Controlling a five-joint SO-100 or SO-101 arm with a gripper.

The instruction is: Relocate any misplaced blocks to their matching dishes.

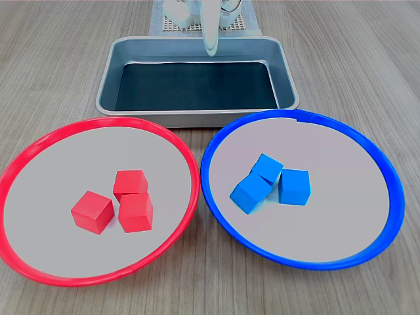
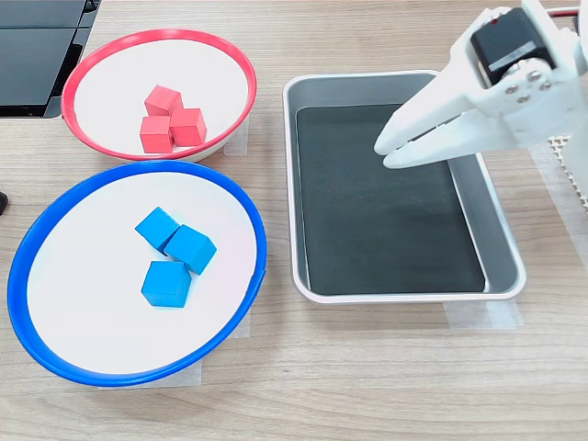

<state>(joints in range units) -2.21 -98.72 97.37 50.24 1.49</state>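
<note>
Three matte red cubes point(image 2: 169, 118) in red-rimmed round dish point(image 2: 101, 46), three blue cubes point(image 2: 173, 255) in blue-rimmed dish point(image 2: 55, 207): sorting looks complete. White gripper point(image 2: 386, 153), fingers together and empty, above grey metal tray point(image 2: 501, 239), dishes at its 9 o'clock in second exterior view; best to rest there.

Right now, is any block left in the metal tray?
No. In the second exterior view the metal tray shows only its bare dark bottom, with the gripper hanging above it.
</note>
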